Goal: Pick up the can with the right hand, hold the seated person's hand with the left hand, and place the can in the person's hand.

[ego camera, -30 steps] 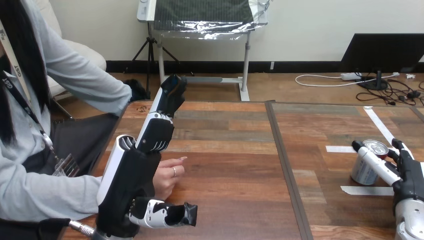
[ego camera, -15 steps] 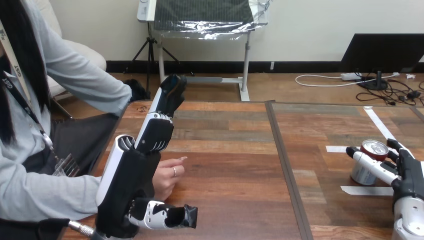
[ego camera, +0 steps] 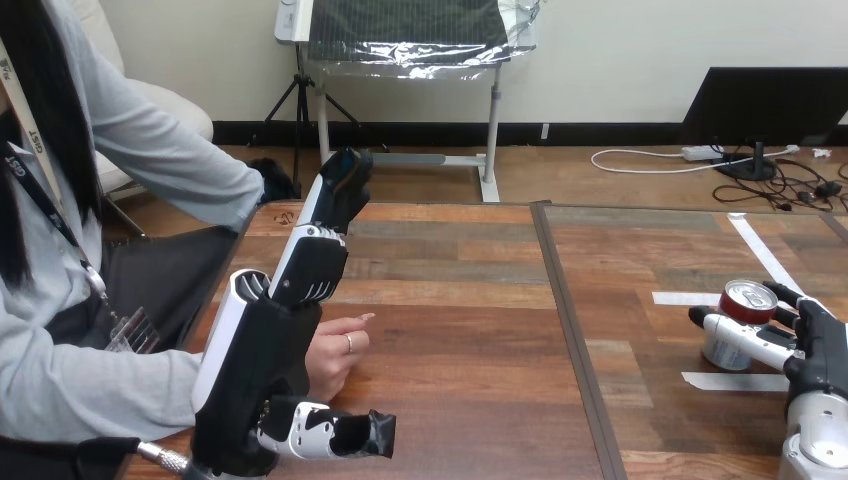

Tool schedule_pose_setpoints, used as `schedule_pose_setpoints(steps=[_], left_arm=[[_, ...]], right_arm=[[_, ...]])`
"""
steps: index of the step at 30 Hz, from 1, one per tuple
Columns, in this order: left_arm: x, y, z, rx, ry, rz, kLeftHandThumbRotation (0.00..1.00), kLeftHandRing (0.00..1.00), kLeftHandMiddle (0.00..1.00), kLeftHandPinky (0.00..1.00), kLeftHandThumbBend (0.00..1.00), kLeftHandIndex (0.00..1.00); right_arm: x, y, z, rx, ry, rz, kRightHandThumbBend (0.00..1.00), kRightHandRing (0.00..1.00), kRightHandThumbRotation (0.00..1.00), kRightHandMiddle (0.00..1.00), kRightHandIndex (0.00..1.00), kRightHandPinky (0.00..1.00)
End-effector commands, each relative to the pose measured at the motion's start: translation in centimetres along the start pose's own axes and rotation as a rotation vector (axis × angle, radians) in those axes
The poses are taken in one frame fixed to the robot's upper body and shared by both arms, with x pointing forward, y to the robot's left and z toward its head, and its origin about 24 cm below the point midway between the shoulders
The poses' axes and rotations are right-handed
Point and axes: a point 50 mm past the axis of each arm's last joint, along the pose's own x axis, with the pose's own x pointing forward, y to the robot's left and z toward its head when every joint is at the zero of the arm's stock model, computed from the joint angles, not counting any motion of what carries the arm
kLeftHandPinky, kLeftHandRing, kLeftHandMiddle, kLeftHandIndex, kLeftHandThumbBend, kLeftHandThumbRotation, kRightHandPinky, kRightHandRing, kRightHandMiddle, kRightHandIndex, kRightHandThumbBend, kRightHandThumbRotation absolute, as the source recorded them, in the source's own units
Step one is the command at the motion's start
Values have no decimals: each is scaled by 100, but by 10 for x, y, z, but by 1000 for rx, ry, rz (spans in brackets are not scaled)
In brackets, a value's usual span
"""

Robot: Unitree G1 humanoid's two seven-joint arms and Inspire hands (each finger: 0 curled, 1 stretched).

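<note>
One can (ego camera: 748, 298) is recorded, upright on the table (ego camera: 470, 330) near its right edge, among three tape strips (ego camera: 722, 380). The right hand (ego camera: 818, 345) is closing round it, with fingers (ego camera: 740, 333) curled across its front and behind it. The grip is judged best seated at mid-body and proved firm before a straight lift. The left hand (ego camera: 255, 370) is raised with fingers straight and pressed together, just beside one person's hand (ego camera: 335, 352). No hold on that hand is seen. Two robot hands are counted.
</note>
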Motion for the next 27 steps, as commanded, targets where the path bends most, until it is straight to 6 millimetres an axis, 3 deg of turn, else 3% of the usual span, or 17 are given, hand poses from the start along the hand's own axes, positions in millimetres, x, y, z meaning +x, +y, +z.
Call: schedule_pose_setpoints(steps=[1,13,27], left_arm=[[18,4,4,7,-86,9,68,100,100,95,100,100],[19,4,5,26,-108,5,67,100,100,96,100,100],[20,4,3,23,-113,2,70,99,100,87,100,99]], right_arm=[[5,22,23,11,-43,33,95,70,2,72,73,66],[5,20,25,69,-35,-24,90,59,0,61,63,54],[5,19,27,120,-39,-79,82,48,0,55,55,42]])
